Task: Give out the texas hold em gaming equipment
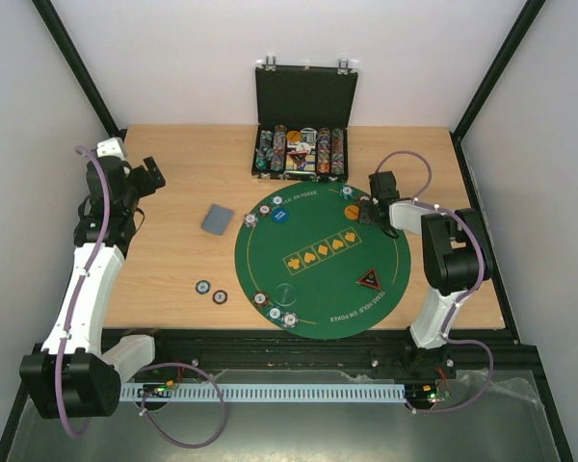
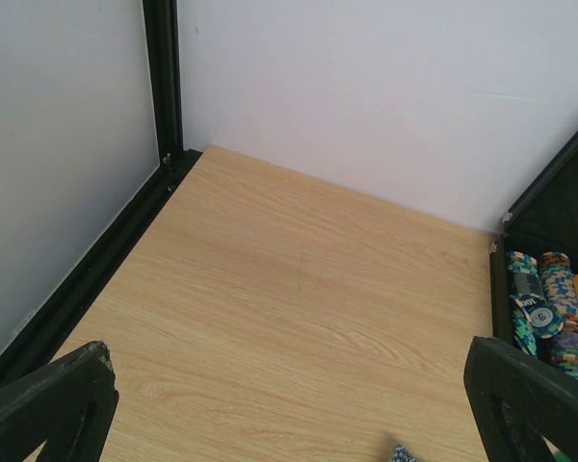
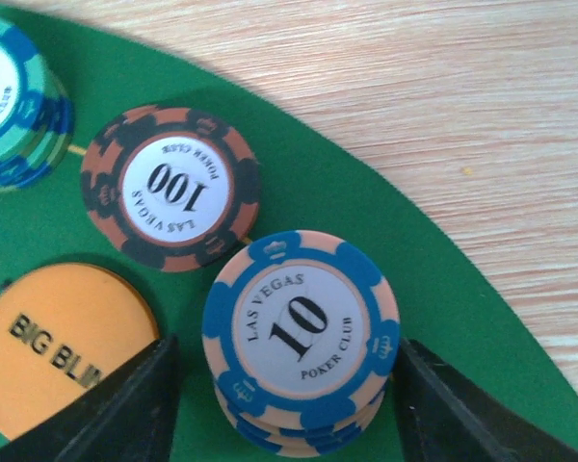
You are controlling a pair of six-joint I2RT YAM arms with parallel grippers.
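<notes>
My right gripper (image 1: 366, 212) hovers over the top right edge of the green felt mat (image 1: 318, 265). In the right wrist view it (image 3: 287, 371) is open and straddles a short stack of blue-and-peach "10" chips (image 3: 302, 332) resting on the mat; the left finger stands clear and the right finger is at the stack's edge. Beside the stack lie a black-and-orange "100" chip (image 3: 170, 186), an orange "BIG BLIND" button (image 3: 63, 342) and a blue-green chip stack (image 3: 14, 106). My left gripper (image 1: 149, 174) is wide open and empty above the bare table (image 2: 287, 385). The grey-blue card deck (image 1: 217, 219) lies left of the mat.
The open black case (image 1: 302, 125) with chip rows stands at the back centre. A blue button (image 1: 280, 216) and the black-and-red triangular marker (image 1: 369, 279) lie on the mat. Chips sit along the mat's left rim (image 1: 275, 311), and two lie on the wood (image 1: 211, 291).
</notes>
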